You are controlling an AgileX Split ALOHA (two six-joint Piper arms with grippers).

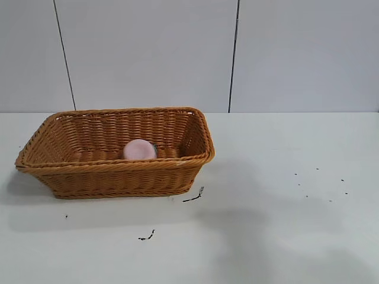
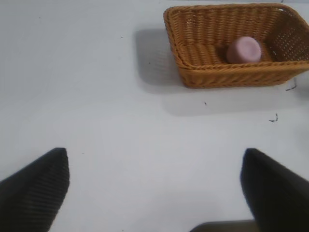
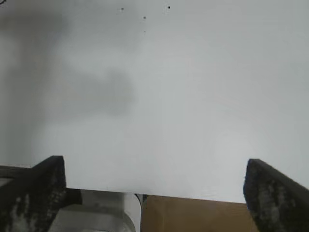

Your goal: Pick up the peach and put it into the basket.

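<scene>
The peach point(image 1: 140, 149) is lying inside the basket point(image 1: 112, 177), resting on the woven floor close to the long wall that faces the exterior camera, a little toward the basket's right end in that view, with a small green bit showing at its right side. The basket is sitting on the white table point(image 1: 278, 236) at the left of the exterior view, its braided rim running unbroken all around. Neither arm is showing in that view; only a soft shadow is falling across the table to the right of the basket. The left gripper point(image 2: 154, 193) is hanging over bare table with its two dark fingers point(image 2: 34, 191) standing wide apart and nothing between them; from its wrist camera the basket and the peach are lying well apart from it, across an open stretch of table. The right gripper point(image 3: 154, 193) is likewise standing with its fingers point(image 3: 275, 195) spread wide and empty, pointing down at plain white table near the table's edge, where a brown surface point(image 3: 193, 215) is showing beyond it. Neither the basket nor the peach is appearing in the right wrist view, so the fruit is lying clear of both hands. A few small dark specks point(image 1: 320, 183) are dotting the tabletop on the right side.
</scene>
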